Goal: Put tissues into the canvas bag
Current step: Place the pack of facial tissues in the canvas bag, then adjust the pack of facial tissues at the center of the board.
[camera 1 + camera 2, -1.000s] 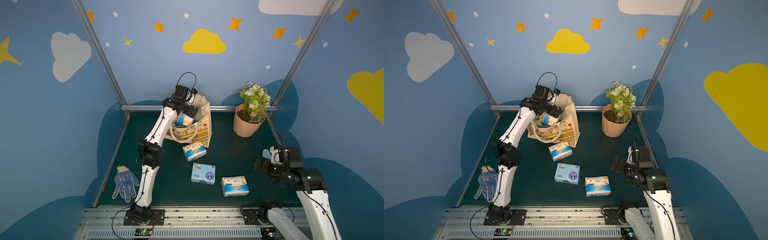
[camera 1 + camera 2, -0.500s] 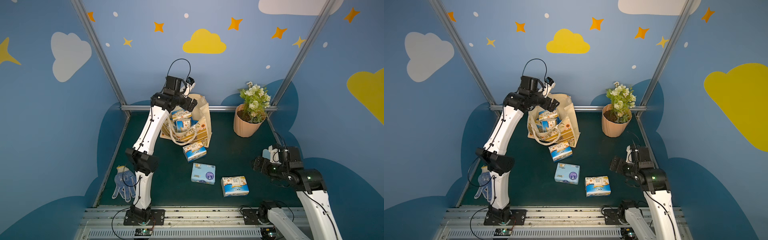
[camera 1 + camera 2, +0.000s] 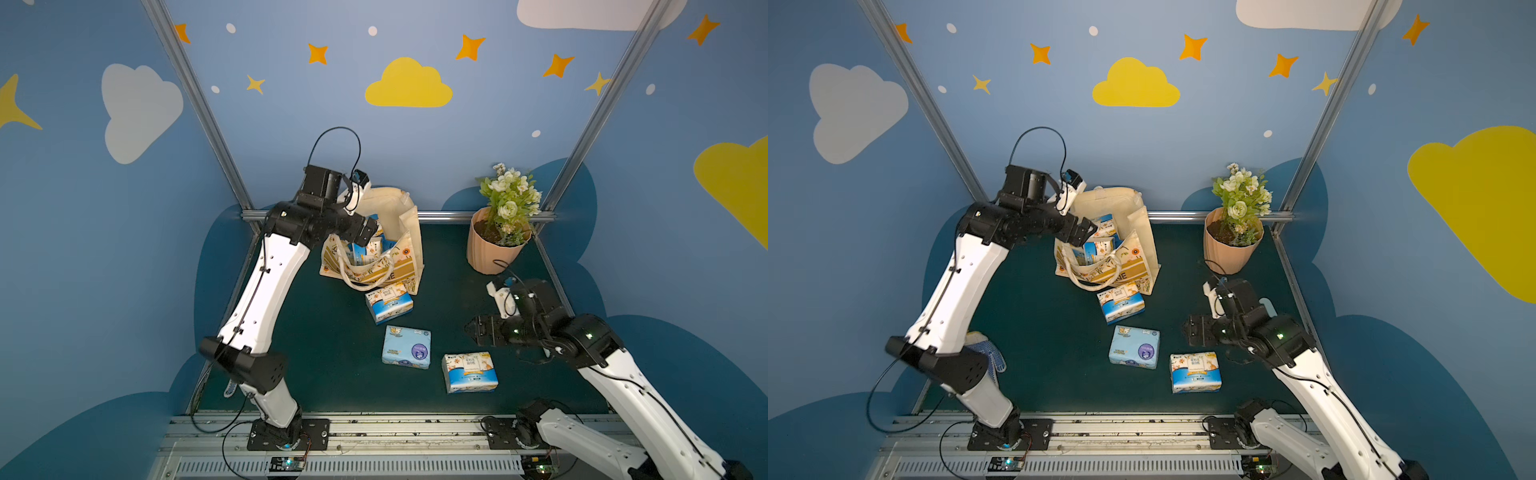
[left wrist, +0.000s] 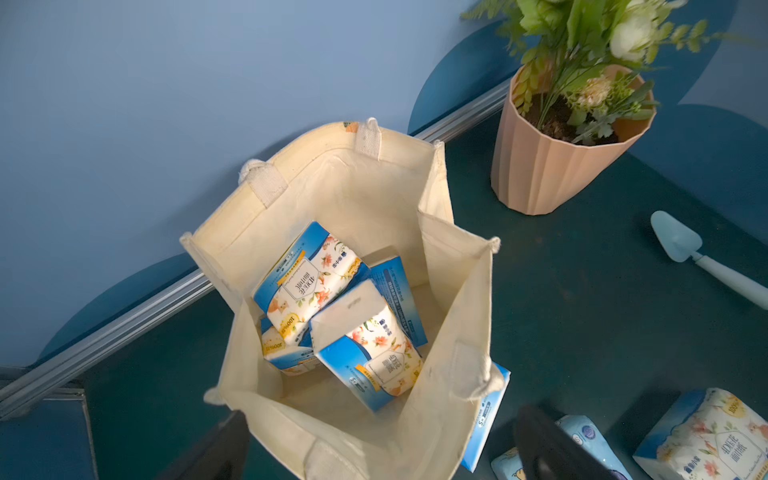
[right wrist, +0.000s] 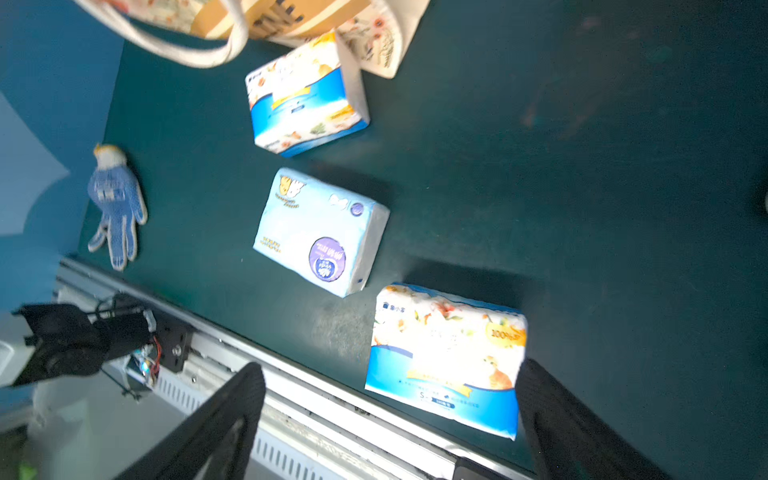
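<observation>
Four-ish tissues sit in the canvas bag, three packs to go, left pincer and right pincer both spread empty.

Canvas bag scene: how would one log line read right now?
left gripper: open, above canvas bag | right gripper: open, empty | tissue packs outside bag: three

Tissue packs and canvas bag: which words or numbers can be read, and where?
"100%": yellow badge on the front floral tissue pack.
"NE": end of the lettering on the canvas bag; the rest cannot be read.
Pale blue pack and all other print: too blurred or small to read.
</observation>
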Controlling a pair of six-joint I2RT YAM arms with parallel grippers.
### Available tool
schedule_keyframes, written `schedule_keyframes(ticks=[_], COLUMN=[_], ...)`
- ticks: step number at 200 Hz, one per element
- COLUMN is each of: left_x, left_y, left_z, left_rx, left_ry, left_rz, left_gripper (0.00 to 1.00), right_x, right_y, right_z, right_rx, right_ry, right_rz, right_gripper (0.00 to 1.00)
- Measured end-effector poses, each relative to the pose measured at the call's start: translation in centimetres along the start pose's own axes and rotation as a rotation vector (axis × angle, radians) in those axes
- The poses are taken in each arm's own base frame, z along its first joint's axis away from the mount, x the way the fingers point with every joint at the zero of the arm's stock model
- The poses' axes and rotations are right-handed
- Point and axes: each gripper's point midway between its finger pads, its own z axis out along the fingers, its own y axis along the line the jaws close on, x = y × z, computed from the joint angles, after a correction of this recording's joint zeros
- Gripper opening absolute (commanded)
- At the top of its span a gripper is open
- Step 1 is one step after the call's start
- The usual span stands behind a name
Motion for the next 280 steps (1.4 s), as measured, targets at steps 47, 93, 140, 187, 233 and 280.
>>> schedule_keyframes(ticks=[47, 93, 140, 187, 233, 280], left_x=[5.6, 9.5, 10.1, 9.9, 11.1, 11.5], left_y=[-3.0, -4.2, -7.3, -9.4, -10.0, -10.5], left_z=[-4.3, -1.7, -0.5, -0.3, 0.6, 0.8], left_rx=[0.066, 0.116, 0.194, 0.239, 0.253, 0.265], left_ry=[-0.012, 0.069, 0.092, 0.088, 0.112, 0.121], left_rz=[-0.006, -0.038, 0.009, 0.061, 0.076, 0.085], left_gripper=[1.0, 1.0, 1.0, 1.0, 1.0, 1.0], right_x=[0.7, 2.7, 8.8, 15.2, 17.6, 17.2], right_y=[2.4, -1.1, -4.5, -4.5, -2.6, -2.8], right_z=[2.7, 3.0, 1.5, 1.8, 3.7, 6.4], right_rx=[0.002, 0.229, 0.35, 0.267, 0.181, 0.243], right_ry=[0.059, 0.149, 0.265, 0.406, 0.551, 0.664], right_rz=[-0.139, -0.034, 0.258, 0.456, 0.519, 0.511], right_gripper=[0.95, 0.95, 0.95, 0.95, 0.95, 0.97])
